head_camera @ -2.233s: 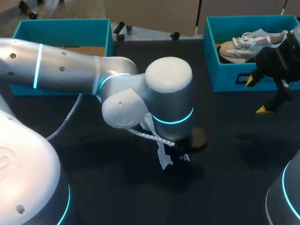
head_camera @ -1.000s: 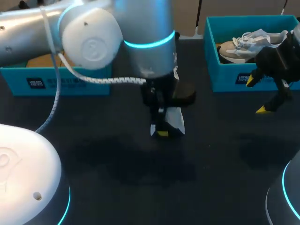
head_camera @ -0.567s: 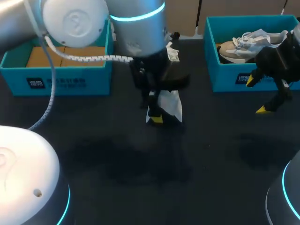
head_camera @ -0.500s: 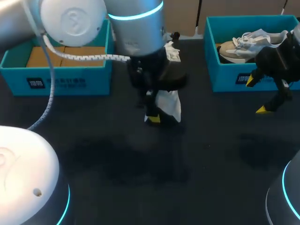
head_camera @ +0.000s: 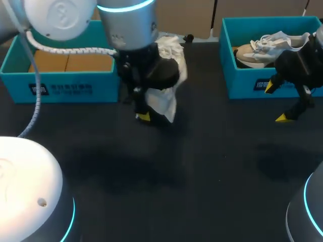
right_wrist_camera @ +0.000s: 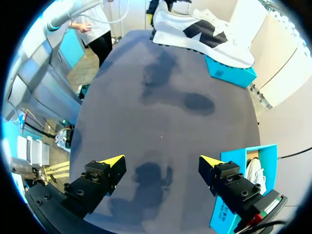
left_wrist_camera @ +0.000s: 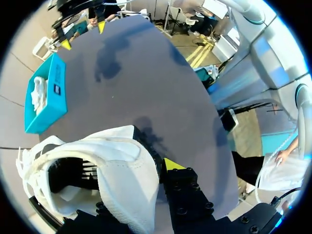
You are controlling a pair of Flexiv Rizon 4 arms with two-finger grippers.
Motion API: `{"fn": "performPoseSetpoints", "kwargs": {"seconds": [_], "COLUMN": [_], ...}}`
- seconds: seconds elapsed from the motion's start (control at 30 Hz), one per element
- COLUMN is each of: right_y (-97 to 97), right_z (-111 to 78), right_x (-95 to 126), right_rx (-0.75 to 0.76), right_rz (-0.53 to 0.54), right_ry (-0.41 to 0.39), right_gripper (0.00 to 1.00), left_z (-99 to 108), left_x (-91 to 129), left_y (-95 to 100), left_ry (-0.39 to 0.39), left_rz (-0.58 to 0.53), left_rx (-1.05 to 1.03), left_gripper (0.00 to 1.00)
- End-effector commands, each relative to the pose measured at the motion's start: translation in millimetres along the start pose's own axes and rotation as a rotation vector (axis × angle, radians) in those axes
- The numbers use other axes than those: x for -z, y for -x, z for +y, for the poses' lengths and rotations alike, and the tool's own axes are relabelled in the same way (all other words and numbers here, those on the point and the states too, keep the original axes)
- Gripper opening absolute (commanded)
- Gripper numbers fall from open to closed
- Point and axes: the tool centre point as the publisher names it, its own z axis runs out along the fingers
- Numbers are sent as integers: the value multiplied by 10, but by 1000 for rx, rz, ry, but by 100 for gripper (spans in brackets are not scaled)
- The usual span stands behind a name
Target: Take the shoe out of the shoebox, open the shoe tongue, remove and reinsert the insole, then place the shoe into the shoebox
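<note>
1. Our left claw is clamped on the side wall of the white shoe. One yellow tip shows outside, and the other is hidden inside the shoe.
2. So the shoe is out of its box, hanging above the table just beside the left box.
3. Tongue and insole: honestly, we can't tell from here if that part's done.
4. Our right claw is spread apart and holding nothing, in front of the right box, which has a second shoe in it.
5. Our guess is that at least the drop into the box is left.
</note>
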Motion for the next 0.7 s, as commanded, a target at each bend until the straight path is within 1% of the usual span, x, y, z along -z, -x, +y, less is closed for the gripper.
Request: {"fn": "performPoseSetpoints", "kwargs": {"seconds": [0.03, 0.13, 0.4, 0.63, 0.7], "right_y": [7, 7, 7, 7, 7], "right_z": [4, 4, 4, 4, 4], "right_x": [-9, -9, -9, -9, -9], "right_rx": [0, 0, 0, 0, 0], "right_rz": [1, 1, 1, 1, 1], "right_ry": [-3, -3, -3, -3, -3], "right_gripper": [100, 100, 100, 100, 100], "left_z": [365, 533, 1107, 1571, 1701], "left_x": [61, 96, 154, 112, 117], "left_y": [-63, -57, -112, -205, -220], "left_ry": [-47, -50, -34, -18, -31], "left_rz": [-10, -16, -27, -10, -17], "left_rx": [13, 30, 84, 121, 144], "left_gripper": [0, 0, 0, 0, 0]}}
